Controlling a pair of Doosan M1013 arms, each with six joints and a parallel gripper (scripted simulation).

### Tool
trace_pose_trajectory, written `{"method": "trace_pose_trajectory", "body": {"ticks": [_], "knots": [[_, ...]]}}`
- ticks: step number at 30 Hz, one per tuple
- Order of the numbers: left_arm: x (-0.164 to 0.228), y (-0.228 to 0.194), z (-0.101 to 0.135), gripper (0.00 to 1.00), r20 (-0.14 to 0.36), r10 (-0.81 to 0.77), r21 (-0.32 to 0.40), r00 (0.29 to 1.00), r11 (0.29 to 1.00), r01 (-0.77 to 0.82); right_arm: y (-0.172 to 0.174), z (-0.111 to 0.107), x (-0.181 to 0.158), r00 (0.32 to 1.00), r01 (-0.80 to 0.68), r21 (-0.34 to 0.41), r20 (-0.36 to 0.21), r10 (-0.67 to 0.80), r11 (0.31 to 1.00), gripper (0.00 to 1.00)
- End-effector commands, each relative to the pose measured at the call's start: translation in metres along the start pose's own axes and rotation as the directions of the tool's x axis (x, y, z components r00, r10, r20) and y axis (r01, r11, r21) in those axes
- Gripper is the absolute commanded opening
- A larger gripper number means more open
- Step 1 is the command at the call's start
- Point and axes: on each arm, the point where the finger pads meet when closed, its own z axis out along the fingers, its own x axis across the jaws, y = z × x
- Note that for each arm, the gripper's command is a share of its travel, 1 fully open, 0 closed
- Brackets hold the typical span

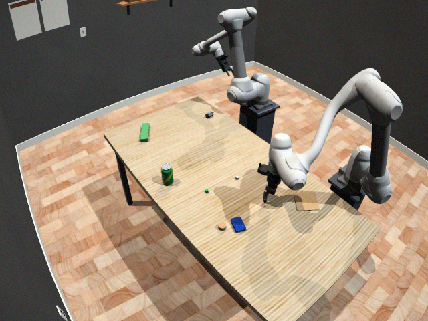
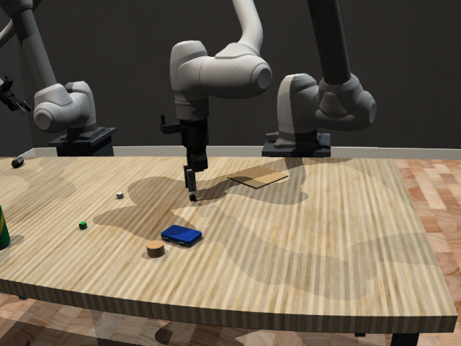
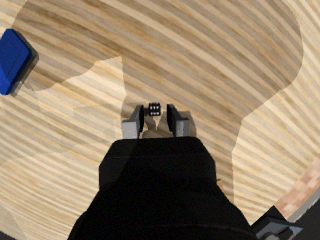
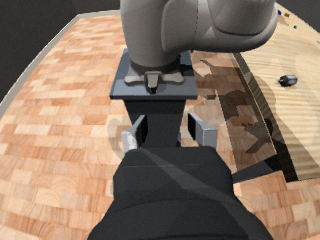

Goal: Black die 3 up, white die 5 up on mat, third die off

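The black die sits on the table, several white pips on its upper face in the left wrist view. My left gripper is partly open and low around it, with a gap visible on the die's right. The white die and the green die lie on the table, off the mat; their pips are too small to read. The tan square mat bears no die. My right gripper is open and empty, high beyond the table.
A blue case lies beside a round wooden disc. A green can stands near the long edge. A green block and a small dark object lie at the far end.
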Motion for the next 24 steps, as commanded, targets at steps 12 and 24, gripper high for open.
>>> {"method": "trace_pose_trajectory", "body": {"ticks": [12, 24], "knots": [[-0.0012, 0.0014, 0.0094, 0.64, -0.003, -0.002, 0.000, 1.000, 1.000, 0.002, 0.0009, -0.0004, -0.0025, 1.000, 0.002, -0.007, 0.003, -0.002, 1.000, 1.00], [-0.0012, 0.0014, 0.0095, 0.64, -0.003, -0.002, 0.000, 1.000, 1.000, 0.002, 0.0009, -0.0004, -0.0025, 1.000, 0.002, -0.007, 0.003, -0.002, 1.000, 1.00]]}}
